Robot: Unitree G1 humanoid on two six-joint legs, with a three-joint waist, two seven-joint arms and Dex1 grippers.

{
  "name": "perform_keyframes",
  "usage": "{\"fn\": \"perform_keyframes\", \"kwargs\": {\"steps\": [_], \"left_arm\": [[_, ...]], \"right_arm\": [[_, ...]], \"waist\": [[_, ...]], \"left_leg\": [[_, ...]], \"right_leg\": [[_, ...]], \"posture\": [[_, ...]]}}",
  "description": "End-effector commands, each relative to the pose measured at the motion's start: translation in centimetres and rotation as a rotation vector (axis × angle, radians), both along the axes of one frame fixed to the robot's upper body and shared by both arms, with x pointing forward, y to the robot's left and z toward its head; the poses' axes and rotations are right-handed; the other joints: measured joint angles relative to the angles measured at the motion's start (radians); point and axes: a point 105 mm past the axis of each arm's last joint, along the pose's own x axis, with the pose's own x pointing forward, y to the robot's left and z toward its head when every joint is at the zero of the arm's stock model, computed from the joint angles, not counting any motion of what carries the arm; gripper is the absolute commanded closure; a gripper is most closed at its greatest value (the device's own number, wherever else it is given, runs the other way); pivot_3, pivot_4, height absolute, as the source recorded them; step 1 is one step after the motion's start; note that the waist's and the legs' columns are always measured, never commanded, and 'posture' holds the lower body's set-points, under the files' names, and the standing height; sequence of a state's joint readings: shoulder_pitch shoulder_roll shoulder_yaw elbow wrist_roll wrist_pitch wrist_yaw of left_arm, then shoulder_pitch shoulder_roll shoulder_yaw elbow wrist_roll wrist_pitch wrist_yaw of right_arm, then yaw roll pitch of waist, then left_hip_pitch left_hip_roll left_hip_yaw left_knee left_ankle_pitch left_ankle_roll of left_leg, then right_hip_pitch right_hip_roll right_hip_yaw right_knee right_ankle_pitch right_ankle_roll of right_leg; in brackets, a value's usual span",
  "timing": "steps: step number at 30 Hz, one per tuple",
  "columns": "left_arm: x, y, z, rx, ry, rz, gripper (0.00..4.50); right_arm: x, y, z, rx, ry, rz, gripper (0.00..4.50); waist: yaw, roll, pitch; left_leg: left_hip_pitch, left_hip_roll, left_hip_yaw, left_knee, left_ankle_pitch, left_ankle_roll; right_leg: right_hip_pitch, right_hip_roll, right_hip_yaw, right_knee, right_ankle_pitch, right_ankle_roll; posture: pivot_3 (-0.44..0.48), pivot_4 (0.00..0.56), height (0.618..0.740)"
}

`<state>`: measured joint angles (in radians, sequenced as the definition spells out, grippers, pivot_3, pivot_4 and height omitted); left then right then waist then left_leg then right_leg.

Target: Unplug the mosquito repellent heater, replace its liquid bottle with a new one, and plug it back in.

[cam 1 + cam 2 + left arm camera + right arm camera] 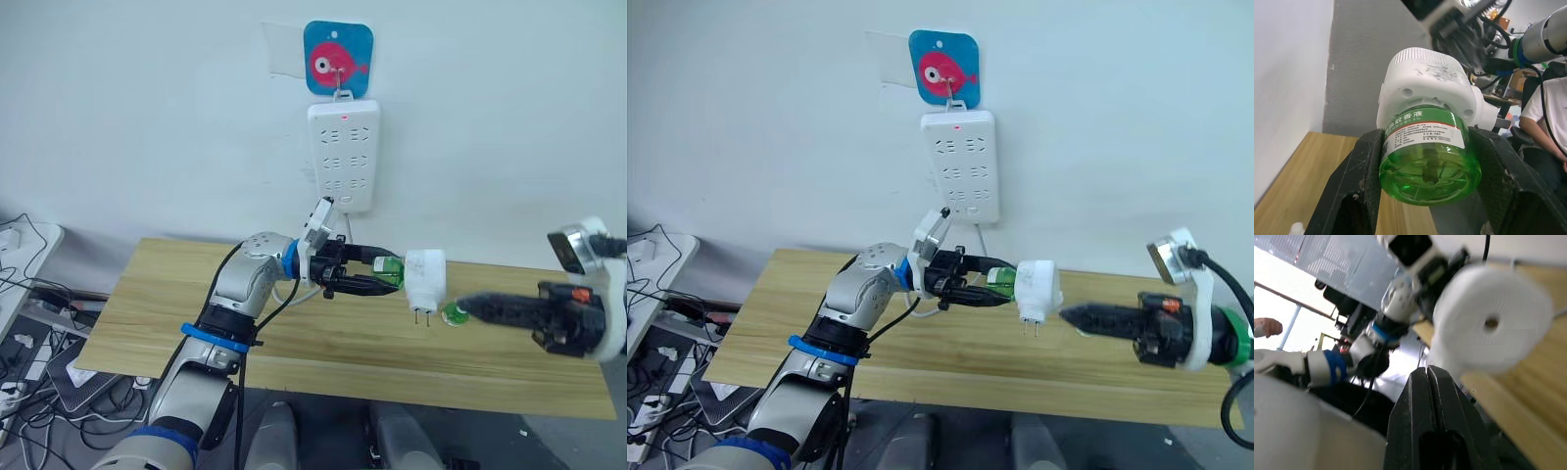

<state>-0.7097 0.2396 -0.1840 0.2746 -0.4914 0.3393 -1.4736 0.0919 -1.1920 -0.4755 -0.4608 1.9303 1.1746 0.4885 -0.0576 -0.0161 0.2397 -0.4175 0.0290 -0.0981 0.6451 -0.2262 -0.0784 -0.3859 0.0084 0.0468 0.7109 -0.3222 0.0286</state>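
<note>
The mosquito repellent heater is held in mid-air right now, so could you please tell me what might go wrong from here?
1. The left pincer grips only the green bottle, so the mosquito repellent heater may tilt or slip above the wooden table.
2. The right pincer is shut, so it may push the heater instead of gripping it.

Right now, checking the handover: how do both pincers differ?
The left pincer is clamped on the green bottle in the heater; the right pincer is shut on nothing. The left pincer touches that load; the right pincer sits clear of it. Both point toward the heater.
</note>
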Motion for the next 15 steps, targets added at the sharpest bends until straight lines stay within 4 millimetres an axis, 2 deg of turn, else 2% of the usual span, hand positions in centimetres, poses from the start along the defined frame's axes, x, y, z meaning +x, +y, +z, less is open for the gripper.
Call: {"fn": "perform_keyframes", "kwargs": {"steps": [1, 7, 10, 15], "left_arm": [[-0.2, -0.2, 1.7, -0.053, -0.053, -0.017, 2.24], [-0.4, -0.4, 2.1, -0.069, -0.049, -0.025, 2.24], [-0.4, -0.3, 1.9, -0.058, -0.05, -0.018, 2.24], [-0.3, 0.1, 1.0, -0.029, -0.05, -0.008, 2.24]], "right_arm": [[-0.5, 0.8, -1.9, -0.079, -0.032, 0.018, 4.48], [1.4, 1.7, -4.1, -0.104, -0.105, -0.051, 4.48], [1.3, 2.7, -2.7, -0.02, -0.116, -0.026, 4.48], [-0.4, 4.1, 0.0, 0.095, -0.1, 0.063, 4.48]], "waist": [[-0.003, 0.0, 0.0], [-0.004, 0.0, 0.0], [-0.002, 0.0, 0.0], [-0.001, 0.0, 0.0]], "left_leg": [[0.0, 0.0, 0.0, 0.0, 0.0, 0.0], [0.0, 0.0, 0.001, 0.0, 0.0, 0.0], [0.0, 0.0, 0.0, 0.0, 0.0, 0.0], [0.0, 0.0, 0.0, 0.0, 0.0, 0.0]], "right_leg": [[0.0, 0.0, 0.0, 0.0, 0.0, 0.0], [0.0, 0.001, 0.001, 0.0, -0.002, 0.004], [0.0, 0.001, 0.001, 0.0, -0.002, 0.003], [0.0, 0.0, 0.0, 0.0, 0.0, 0.0]], "posture": [[-0.087, 0.194, 0.74], [-0.082, 0.196, 0.74], [-0.077, 0.198, 0.74], [-0.079, 0.2, 0.74]]}}
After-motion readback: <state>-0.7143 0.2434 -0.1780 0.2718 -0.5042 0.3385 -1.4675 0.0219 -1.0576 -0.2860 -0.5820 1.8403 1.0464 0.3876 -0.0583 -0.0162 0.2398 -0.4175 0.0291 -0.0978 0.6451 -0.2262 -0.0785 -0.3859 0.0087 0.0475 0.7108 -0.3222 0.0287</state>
